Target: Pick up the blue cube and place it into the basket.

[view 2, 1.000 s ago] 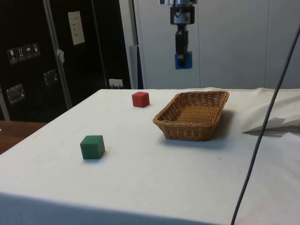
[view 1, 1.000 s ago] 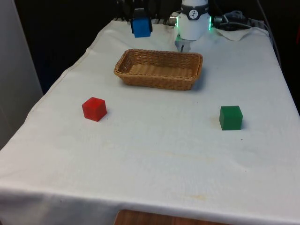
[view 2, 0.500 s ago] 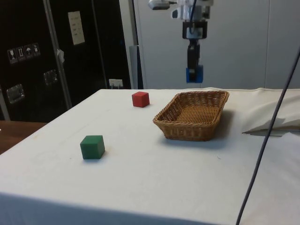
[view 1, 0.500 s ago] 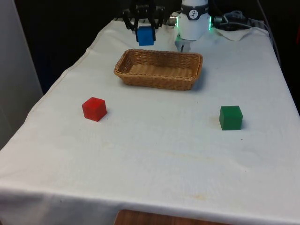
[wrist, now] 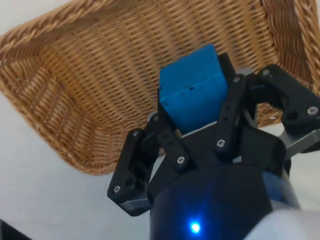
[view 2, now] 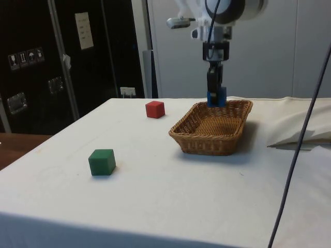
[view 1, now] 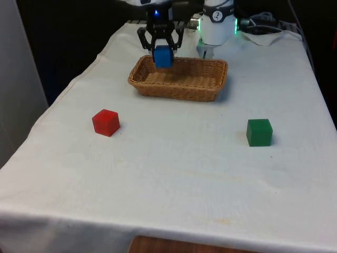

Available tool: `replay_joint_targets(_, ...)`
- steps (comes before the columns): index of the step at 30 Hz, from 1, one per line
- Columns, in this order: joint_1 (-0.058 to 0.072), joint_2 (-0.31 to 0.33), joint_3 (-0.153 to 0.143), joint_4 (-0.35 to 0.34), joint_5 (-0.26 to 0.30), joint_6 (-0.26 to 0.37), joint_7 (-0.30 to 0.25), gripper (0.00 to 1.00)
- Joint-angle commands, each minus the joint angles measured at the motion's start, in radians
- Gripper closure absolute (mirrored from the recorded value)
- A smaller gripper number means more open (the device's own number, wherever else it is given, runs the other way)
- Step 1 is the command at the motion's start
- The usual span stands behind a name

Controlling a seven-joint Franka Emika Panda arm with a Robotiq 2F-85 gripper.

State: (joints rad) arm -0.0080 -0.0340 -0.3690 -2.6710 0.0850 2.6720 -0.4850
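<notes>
Blue cube [view 1: 163,56] sits clamped between our gripper [view 1: 162,52] fingers, hanging over the far left part of the wicker basket [view 1: 210,86], about level with its rim. We judge placing is in hand: next, lower slightly and let go.

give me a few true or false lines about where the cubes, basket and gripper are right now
1. The gripper holds the blue cube over the basket. True.
2. The blue cube lies loose on the basket floor. False: it is clamped between the fingers.
3. The red cube sits inside the basket. False: it is on the cloth, outside it.
4. The green cube rests on the cloth, apart from the basket. True.
</notes>
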Motion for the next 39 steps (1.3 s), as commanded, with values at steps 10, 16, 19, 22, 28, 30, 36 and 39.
replay_joint_targets(10, 0.005, 0.073, 0.011, -0.005, 0.061, 0.072, 0.001, 0.99)
replay_joint_targets(16, 0.008, 0.121, 0.028, -0.008, 0.099, 0.118, 0.013, 0.99)
replay_joint_targets(19, 0.008, 0.139, 0.026, -0.003, 0.090, 0.118, 0.023, 0.99)
replay_joint_targets(22, 0.009, 0.156, 0.043, -0.009, 0.122, 0.154, 0.033, 0.99)
replay_joint_targets(28, 0.010, 0.187, 0.043, -0.004, 0.111, 0.165, 0.058, 0.99)
replay_joint_targets(30, 0.007, 0.176, 0.048, -0.012, 0.125, 0.175, 0.053, 0.99)
replay_joint_targets(36, 0.009, 0.182, 0.044, -0.008, 0.117, 0.169, 0.057, 0.99)
replay_joint_targets(39, 0.009, 0.184, 0.043, -0.007, 0.115, 0.168, 0.058, 0.91)
